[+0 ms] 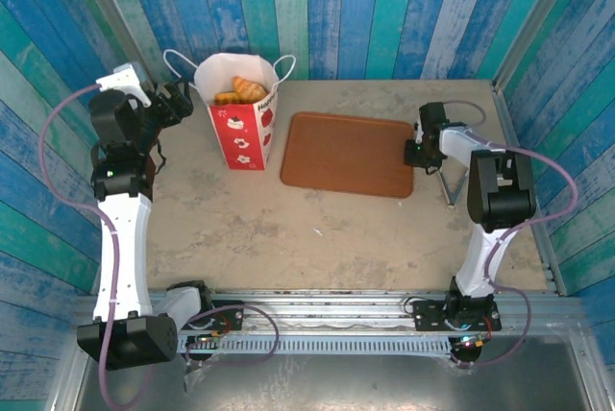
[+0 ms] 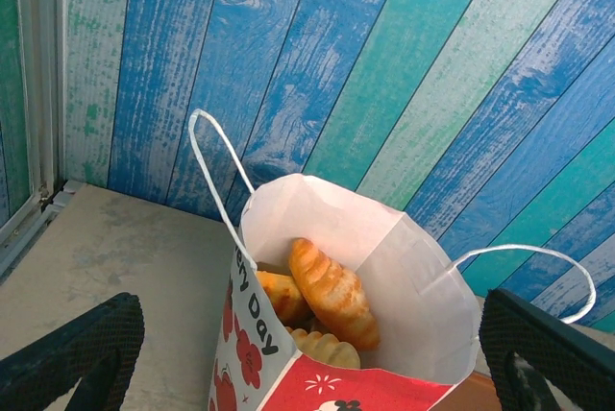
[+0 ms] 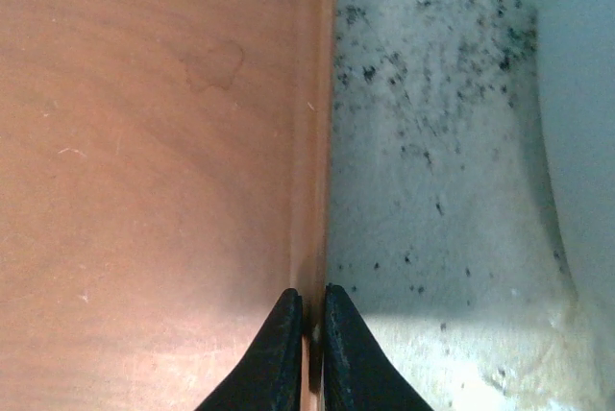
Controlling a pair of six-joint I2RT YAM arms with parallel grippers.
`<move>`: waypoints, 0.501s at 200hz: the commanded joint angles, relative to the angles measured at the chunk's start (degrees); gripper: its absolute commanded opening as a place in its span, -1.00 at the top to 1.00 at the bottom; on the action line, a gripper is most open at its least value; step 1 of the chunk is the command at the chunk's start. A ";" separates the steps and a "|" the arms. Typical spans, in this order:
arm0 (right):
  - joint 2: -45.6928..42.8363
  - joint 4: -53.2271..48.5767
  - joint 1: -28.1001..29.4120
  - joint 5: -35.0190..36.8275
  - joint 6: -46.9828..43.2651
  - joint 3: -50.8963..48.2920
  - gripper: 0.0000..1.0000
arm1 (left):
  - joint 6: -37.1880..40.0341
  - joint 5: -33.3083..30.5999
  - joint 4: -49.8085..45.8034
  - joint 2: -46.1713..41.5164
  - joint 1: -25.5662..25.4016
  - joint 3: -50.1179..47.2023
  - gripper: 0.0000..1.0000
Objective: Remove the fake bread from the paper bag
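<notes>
Paper is light: fake bread (image 2: 332,291) lies inside the upright paper bag (image 1: 245,132), so the wide-open left tool (image 1: 178,101) could tip it when reaching. The right tool (image 3: 307,334) pinches the tray (image 1: 346,152) rim.

Bread (image 1: 248,90) inside the upright bag (image 1: 245,128)
The white bag, with red printed panels and thin loop handles, stands open-mouthed near the back wall, left of centre. A golden ridged croissant (image 2: 332,291) leans on top of orange-brown rolls (image 2: 281,296), all below the rim.
</notes>
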 commanded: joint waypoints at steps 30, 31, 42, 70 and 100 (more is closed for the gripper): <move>2.80 -4.41 -0.77 -1.02 -6.28 2.25 0.72 | 1.37 -0.60 -0.62 -1.43 0.28 -0.68 -0.87; 2.80 -4.43 -0.77 -0.96 -6.29 2.19 0.73 | 1.41 -0.65 -0.65 -1.43 0.25 -0.65 -0.87; 2.69 -4.04 -0.77 -0.60 -7.36 2.10 0.75 | 1.67 -0.63 -0.85 -1.47 0.31 -0.54 -0.87; 2.85 -4.62 -1.12 0.14 -11.33 3.34 0.81 | 2.04 -0.28 -1.29 -1.42 0.28 -0.30 -0.88; 4.06 -5.25 -2.78 -0.95 -13.97 5.46 0.85 | 1.83 0.07 -1.29 -1.79 0.28 -0.50 -0.87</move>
